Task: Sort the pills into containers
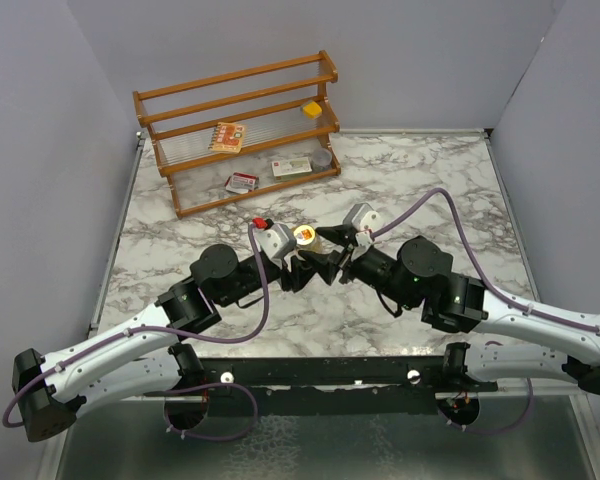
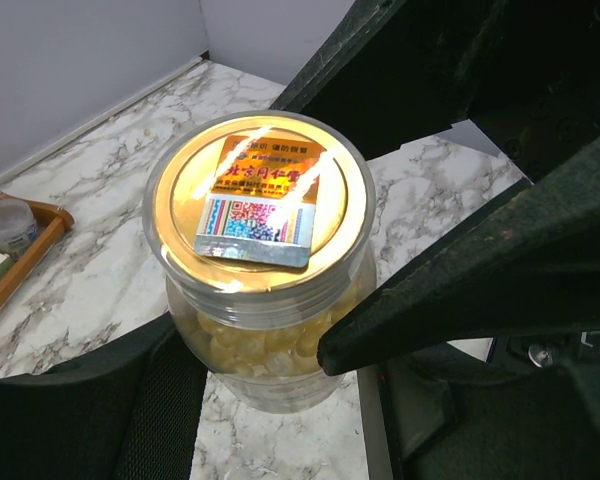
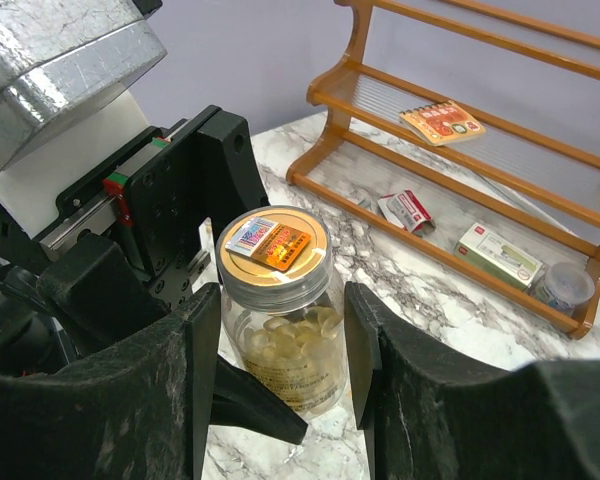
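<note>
Clear jar point(image 3: 283, 345) of pills upright, gripped between left claw point(image 2: 250, 360) fingers. Right claw point(image 3: 278, 315) straddles it, fingers just beside its walls; can't tell if it grips. Yellow box point(image 1: 312, 108) on rack point(image 1: 240, 95) shelf, well beyond both claws.

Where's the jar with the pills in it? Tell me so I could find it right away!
Look at the middle of the marble table, where the left gripper and right gripper meet. Between them is a small clear jar full of pale yellow pills. The other little things sit on the wooden rack; only this jar has a gold lid with an orange sticker.
</note>
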Action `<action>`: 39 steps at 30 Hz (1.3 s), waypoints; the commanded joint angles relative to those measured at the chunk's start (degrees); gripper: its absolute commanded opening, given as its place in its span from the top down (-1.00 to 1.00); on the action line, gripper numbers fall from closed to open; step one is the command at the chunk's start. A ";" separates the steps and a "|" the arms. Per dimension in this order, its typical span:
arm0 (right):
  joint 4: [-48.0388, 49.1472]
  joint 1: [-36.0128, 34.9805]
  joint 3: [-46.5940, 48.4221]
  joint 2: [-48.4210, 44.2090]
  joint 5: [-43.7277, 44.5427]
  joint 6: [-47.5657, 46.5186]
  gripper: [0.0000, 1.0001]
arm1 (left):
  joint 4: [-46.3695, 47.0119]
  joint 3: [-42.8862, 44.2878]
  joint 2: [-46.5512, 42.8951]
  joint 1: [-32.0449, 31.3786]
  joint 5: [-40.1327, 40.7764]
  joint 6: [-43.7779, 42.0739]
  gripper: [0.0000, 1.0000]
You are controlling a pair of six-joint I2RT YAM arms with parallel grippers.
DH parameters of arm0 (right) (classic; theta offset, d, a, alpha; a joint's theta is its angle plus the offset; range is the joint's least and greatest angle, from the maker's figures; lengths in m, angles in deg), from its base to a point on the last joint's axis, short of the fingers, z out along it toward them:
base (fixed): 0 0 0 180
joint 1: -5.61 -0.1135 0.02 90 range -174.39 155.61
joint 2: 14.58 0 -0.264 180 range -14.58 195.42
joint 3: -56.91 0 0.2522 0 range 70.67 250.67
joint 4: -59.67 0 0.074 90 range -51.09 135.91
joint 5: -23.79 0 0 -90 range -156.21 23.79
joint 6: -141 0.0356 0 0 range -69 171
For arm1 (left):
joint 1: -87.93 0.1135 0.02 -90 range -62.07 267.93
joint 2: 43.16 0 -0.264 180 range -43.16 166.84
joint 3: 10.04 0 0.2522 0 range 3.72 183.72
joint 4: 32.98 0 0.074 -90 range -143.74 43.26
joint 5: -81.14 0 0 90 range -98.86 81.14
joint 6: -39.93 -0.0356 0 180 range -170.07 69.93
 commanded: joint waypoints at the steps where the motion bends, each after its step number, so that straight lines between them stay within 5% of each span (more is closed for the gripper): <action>1: -0.30 -0.69 -1.30 -0.06 0.08 1.04 0.26 | 6.65 1.21 -1.02 -0.13 -2.11 0.81 1.00; 12: -0.94 -0.73 -1.23 0.43 0.52 1.67 0.98 | 7.33 0.55 -1.76 -0.14 -4.13 0.79 1.00; 20: -0.32 -0.68 -1.86 -0.94 1.17 1.67 0.98 | 8.05 -1.37 -4.55 -0.06 -2.83 1.41 0.43; 26: 1.12 -0.68 -3.37 -2.13 3.01 1.75 0.98 | 8.28 -2.21 -5.71 -0.10 -2.13 1.50 0.36; 30: 1.88 -0.63 -3.85 -1.98 3.63 1.84 0.98 | 8.25 -2.26 -5.73 -0.06 -1.66 1.43 0.43; 36: 0.04 -0.71 -1.90 -0.24 3.00 2.23 0.97 | 8.19 -1.93 -5.22 -0.11 -1.49 0.90 0.85; 39: -0.86 -0.72 -0.65 0.93 3.06 2.37 0.51 | 8.10 -1.74 -4.57 -0.12 -2.20 0.78 0.97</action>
